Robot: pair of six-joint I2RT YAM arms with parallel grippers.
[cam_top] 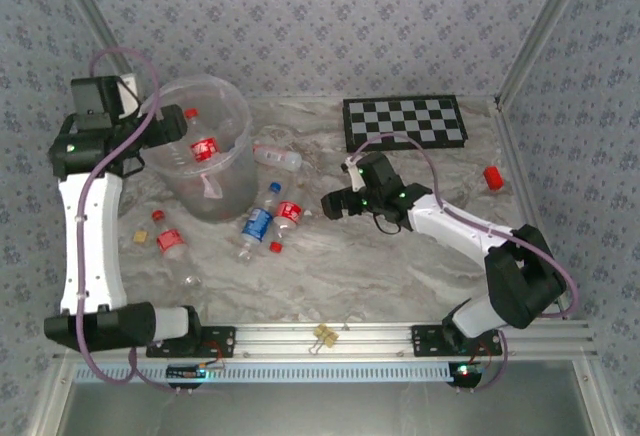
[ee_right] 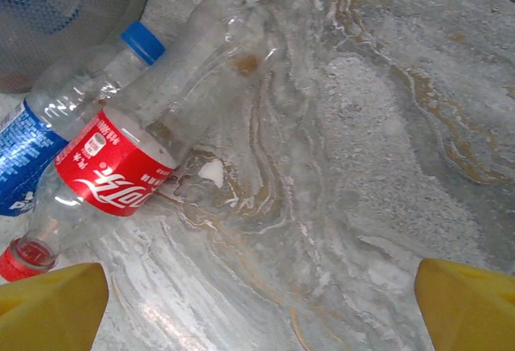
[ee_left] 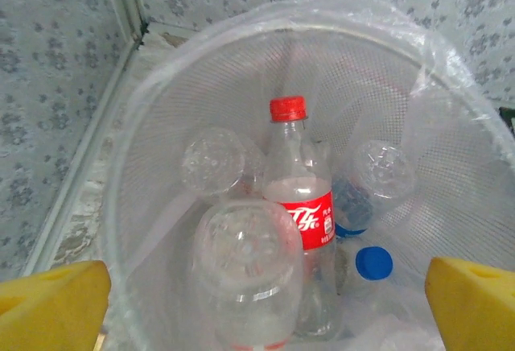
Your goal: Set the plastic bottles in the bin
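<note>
1. Room: bare table (ee_right: 386,125) lies right of the bottles (ee_right: 113,166) beside the bin (cam_top: 240,166).
2. We see the left gripper (ee_left: 263,304) spread wide, empty, over the bin; the right gripper (ee_right: 261,304) likewise, above the table.

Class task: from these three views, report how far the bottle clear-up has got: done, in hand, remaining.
Done: at least four bottles, including a red-capped cola bottle, sit in the bin. In hand: nothing; the left claw hangs open over the bin, the right claw open above the table near a red-label bottle. Left: several bottles on the table, such as a blue-label bottle.
</note>
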